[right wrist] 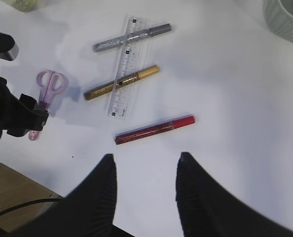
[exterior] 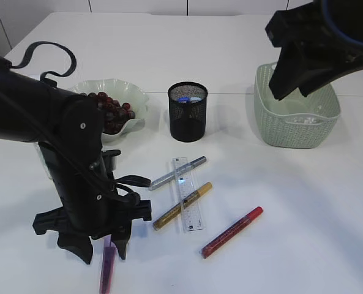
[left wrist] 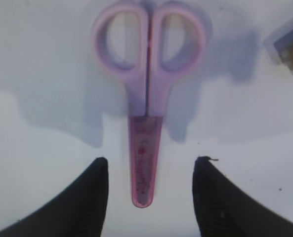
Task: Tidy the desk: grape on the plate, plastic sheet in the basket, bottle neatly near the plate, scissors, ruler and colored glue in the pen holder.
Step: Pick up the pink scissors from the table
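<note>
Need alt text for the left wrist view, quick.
Closed pink scissors lie flat on the white table, capped blade tip pointing between the open left gripper fingers, untouched. A glitter glue tube's end shows at the top right corner.

Closed pink scissors (left wrist: 147, 94) flat on table

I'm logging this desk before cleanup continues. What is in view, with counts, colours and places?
Scissors: one, pink-lilac, flat between the open left fingers.
Ruler: one, clear, centre, crossing two glue pens.
Glue pens: silver, gold, red.
Pen holder: one, black mesh, behind the ruler.
Plate: one, pale green, holding dark red grapes.
Basket: one, pale green, right.
Left gripper: open over the scissors.
Right gripper: open, raised, empty.
</note>
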Action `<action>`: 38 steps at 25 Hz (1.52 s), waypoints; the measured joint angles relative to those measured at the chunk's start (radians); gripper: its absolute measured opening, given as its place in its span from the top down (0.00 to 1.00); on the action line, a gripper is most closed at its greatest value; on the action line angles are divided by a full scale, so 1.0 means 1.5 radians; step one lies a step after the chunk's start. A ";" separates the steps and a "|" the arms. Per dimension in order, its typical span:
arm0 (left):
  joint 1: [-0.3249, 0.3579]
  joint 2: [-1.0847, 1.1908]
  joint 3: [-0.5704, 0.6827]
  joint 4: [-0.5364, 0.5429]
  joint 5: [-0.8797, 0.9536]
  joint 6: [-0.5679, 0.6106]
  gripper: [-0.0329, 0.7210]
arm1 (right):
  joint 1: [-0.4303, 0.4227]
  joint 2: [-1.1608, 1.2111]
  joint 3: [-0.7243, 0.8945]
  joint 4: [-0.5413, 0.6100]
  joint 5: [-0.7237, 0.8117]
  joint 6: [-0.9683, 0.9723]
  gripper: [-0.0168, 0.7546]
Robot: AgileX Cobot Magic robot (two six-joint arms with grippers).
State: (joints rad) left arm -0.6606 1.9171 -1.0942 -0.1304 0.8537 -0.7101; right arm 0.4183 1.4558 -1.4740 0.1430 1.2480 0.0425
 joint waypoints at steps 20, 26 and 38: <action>0.000 0.031 0.000 -0.001 -0.003 0.005 0.46 | 0.000 0.000 0.000 0.008 0.000 0.000 0.55; 0.000 0.031 0.000 -0.001 -0.006 0.006 0.47 | 0.000 0.000 0.000 0.008 0.000 0.000 0.55; 0.000 0.038 0.000 -0.001 -0.019 0.008 0.48 | 0.000 0.000 0.000 0.008 0.000 0.000 0.55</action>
State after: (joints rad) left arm -0.6606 1.9745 -1.0942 -0.1321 0.8257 -0.6987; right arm 0.4183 1.4558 -1.4740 0.1554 1.2480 0.0425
